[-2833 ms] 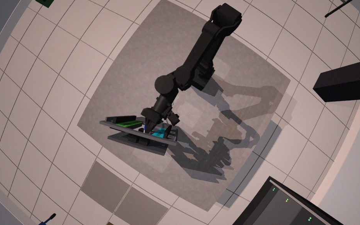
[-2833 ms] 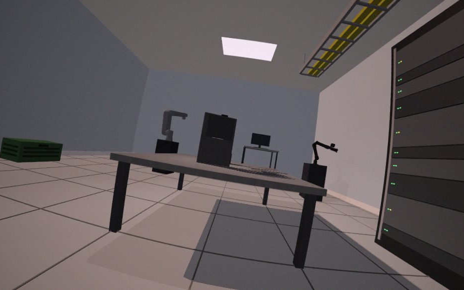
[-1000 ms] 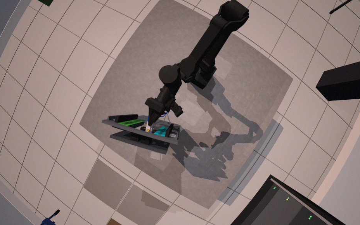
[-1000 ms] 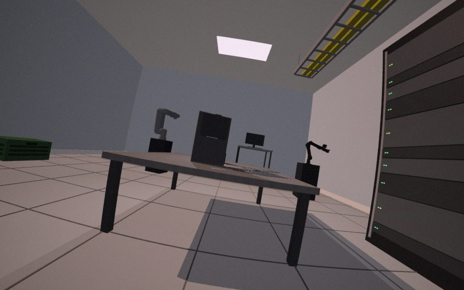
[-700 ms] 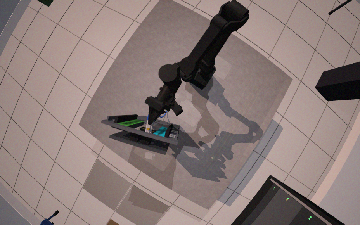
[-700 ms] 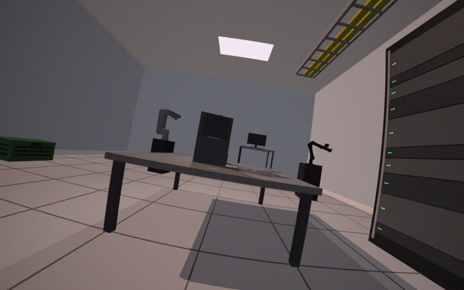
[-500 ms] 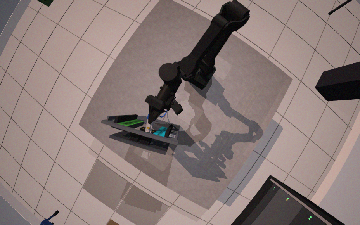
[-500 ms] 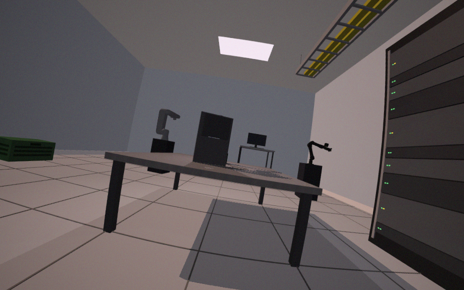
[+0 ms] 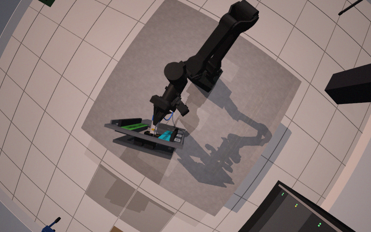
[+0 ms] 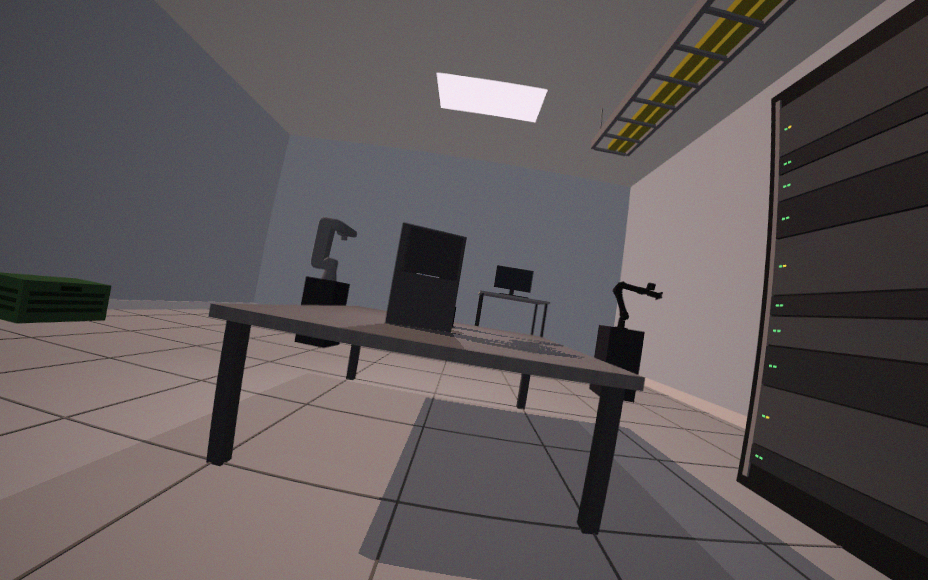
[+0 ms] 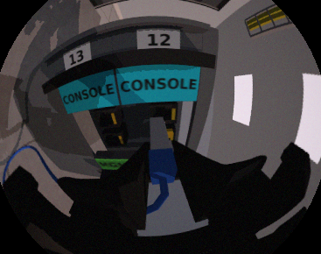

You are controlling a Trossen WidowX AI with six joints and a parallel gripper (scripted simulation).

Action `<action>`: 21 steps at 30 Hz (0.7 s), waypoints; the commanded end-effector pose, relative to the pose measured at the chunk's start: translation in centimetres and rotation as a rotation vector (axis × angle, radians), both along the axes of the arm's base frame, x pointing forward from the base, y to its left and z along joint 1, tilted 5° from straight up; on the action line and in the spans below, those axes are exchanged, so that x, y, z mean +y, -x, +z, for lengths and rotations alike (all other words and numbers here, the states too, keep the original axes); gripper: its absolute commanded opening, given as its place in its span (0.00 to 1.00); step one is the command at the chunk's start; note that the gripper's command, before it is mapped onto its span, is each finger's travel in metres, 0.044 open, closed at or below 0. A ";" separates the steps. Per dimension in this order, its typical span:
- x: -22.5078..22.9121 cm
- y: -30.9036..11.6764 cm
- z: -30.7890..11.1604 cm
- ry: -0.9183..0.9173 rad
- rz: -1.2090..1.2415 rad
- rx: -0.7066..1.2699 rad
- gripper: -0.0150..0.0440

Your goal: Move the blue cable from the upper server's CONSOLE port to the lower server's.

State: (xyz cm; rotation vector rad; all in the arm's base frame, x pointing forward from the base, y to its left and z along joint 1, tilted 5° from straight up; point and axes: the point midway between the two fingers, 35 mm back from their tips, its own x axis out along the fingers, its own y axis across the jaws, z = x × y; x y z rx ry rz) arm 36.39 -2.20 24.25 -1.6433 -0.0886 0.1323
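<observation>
My gripper (image 9: 156,123) (image 11: 160,144) was clenched on the plug (image 9: 151,127) (image 11: 162,159), whose blue rear part sat between my fingertips while its grey front reached ahead of them. The plug pointed toward the ports under the right-hand CONSOLE label (image 11: 158,84), as my wrist view had it, and overlapped part of that column. I could not tell whether its tip was inside a port or just in front of one.

The blue cable (image 9: 168,119) (image 11: 164,190) bent down behind the plug, and a loop of blue showed at the left of my wrist view. To the left of the plug in that view I saw an upper black port (image 11: 108,119) and a lower black port (image 11: 115,137), both with yellow details. The second CONSOLE label (image 11: 88,95) was above them, while the tags "12" (image 11: 158,39) and "13" (image 11: 77,57) were higher up. A green label (image 11: 110,164) lay lower down, partly hidden by my finger.

The dark equipment frame (image 9: 135,134) (image 10: 421,302) stood upright on the tabletop (image 9: 129,57) (image 10: 395,341). From outside, its panel hid my grasp.
</observation>
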 end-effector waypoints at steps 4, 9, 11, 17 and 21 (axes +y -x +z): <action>-0.2 0.5 0.3 0.004 0.002 -0.007 0.25; -0.4 0.8 0.3 0.004 0.002 -0.007 0.25; -0.4 0.9 0.3 0.004 0.002 -0.007 0.25; -0.6 1.2 0.3 0.004 0.002 -0.007 0.25; -0.7 1.4 0.3 0.004 0.002 -0.007 0.25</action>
